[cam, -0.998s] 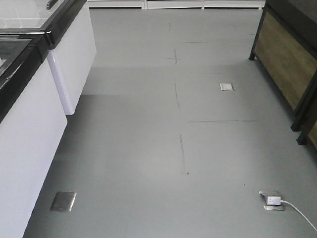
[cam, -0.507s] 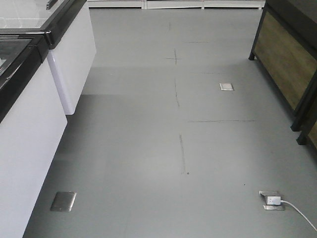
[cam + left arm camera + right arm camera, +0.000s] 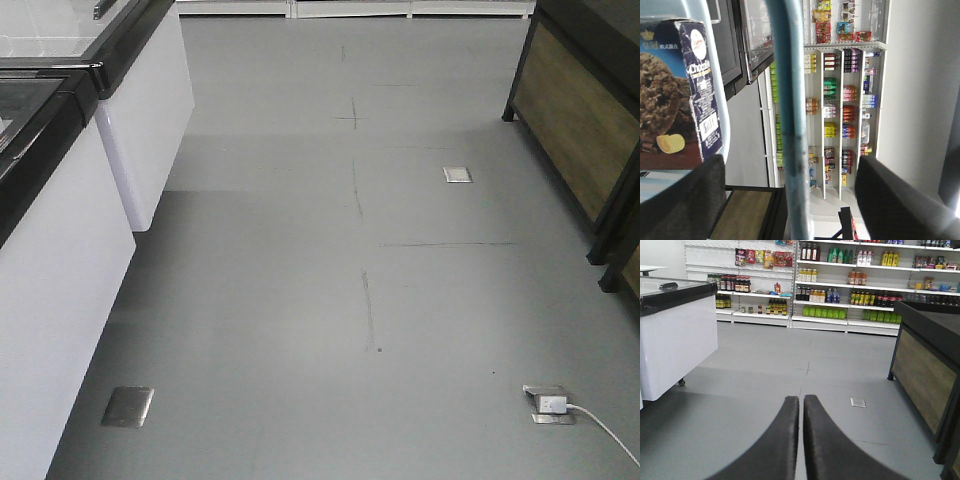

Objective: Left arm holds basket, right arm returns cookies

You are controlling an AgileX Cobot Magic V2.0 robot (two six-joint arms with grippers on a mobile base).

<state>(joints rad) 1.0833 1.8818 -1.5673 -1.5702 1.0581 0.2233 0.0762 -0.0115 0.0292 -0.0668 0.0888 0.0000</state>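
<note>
Your L gripper [image 3: 789, 167] gapes round light-blue plastic basket handle [image 3: 787, 75]; R gripper [image 3: 801, 401] closed, empty; navy cardboard cookie box [image 3: 695, 90] unreturned.

The front view tilts down onto the floor [image 3: 280, 300], floor plate [image 3: 457, 175] at 1 o'clock. The right wrist view looks level over that plate toward shelves [image 3: 840, 290] at 12 o'clock; the left, rolled sideways, hugs the basket handle [image 3: 790, 125].
</note>
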